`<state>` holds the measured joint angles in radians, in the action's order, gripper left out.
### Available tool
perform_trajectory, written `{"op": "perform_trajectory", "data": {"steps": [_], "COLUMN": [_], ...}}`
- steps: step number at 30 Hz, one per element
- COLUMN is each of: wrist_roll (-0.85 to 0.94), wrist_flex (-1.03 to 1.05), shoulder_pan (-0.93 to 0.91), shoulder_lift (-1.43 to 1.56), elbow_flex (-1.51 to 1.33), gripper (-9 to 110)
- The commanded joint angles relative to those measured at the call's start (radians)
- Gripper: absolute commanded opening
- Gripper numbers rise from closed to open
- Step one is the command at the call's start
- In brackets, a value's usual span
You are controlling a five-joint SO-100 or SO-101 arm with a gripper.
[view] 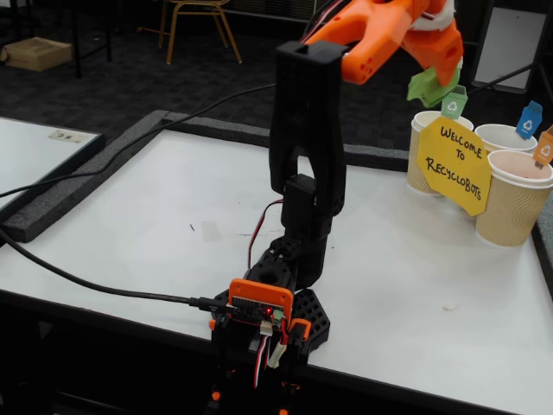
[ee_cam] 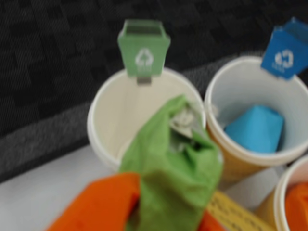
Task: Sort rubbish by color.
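Note:
My orange gripper (ee_cam: 159, 211) is shut on the green lump (ee_cam: 168, 178), which hangs over the near rim of the empty cup with the green tag (ee_cam: 103, 120). The blue lump (ee_cam: 255, 127) lies inside the cup with the blue tag (ee_cam: 226, 77). The orange lump (ee_cam: 296, 202) lies in a third cup (ee_cam: 281, 190) at the lower right. In the fixed view the gripper (view: 436, 73) holds the green lump (view: 429, 86) just above the green-tagged cup (view: 421, 164) at the table's far right.
A yellow "Welcome to Recyclobots" sign (view: 455, 164) leans in front of the three cups, which include a blue-tagged cup (view: 505, 138) and an orange-tagged cup (view: 514, 207). The white table (view: 173, 216) has a dark raised edge. Cables run to the arm's base (view: 268, 303).

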<state>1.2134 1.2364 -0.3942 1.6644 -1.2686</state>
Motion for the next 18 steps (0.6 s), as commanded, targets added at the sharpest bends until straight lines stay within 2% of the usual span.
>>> {"op": "perform_trajectory", "data": {"steps": [1,13,18], "wrist_roll": [0.103,0.179,0.178], "wrist_flex": [-0.114,-0.402,-0.442], "shoulder_pan": [-0.008,-0.005,0.009], "shoulder_lift": [-0.031,-0.163,-0.173], "elbow_flex": [0.176,0.206,0.196], "gripper": [0,0,2]}}
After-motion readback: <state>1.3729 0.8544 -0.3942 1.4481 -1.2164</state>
